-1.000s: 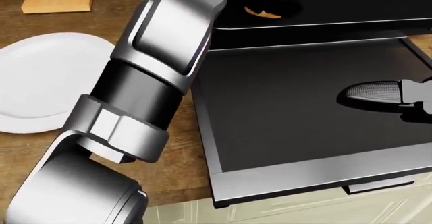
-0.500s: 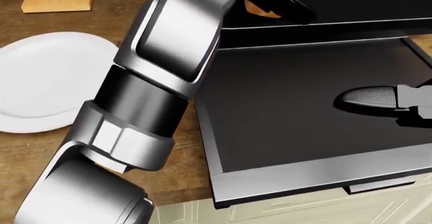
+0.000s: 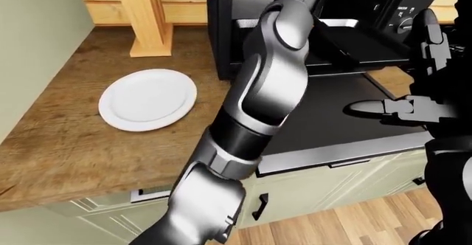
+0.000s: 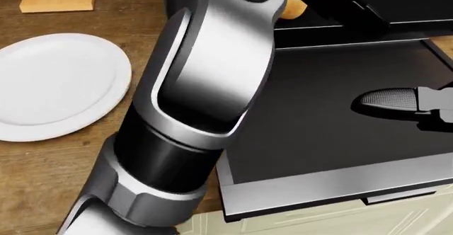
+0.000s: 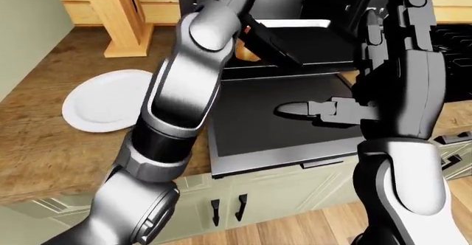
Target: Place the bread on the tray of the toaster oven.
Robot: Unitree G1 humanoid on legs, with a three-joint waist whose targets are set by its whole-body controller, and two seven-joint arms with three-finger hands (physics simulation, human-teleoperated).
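The toaster oven (image 3: 228, 29) stands open, its dark door (image 4: 318, 139) folded down flat over the counter edge. Its tray (image 5: 314, 40) sits in the oven mouth. My left arm reaches across into the oven. My left hand (image 5: 254, 37) is mostly hidden by the forearm, and its black fingers have let go of the tan bread (image 4: 292, 8) at the tray's left end. The bread also shows in the right-eye view (image 5: 247, 51). My right hand (image 5: 295, 110) is open and empty, with one finger stretched out low over the door.
A white plate (image 3: 148, 98) lies on the wooden counter (image 3: 66, 145) left of the oven. A wooden block (image 3: 148, 18) stands at the wall behind it. The oven's knobs (image 3: 402, 21) are at its right. Cream cabinet drawers (image 3: 310, 195) lie below.
My left arm has swung right and further into the oven, leaving the bread on the tray. The right hand has stayed in place.
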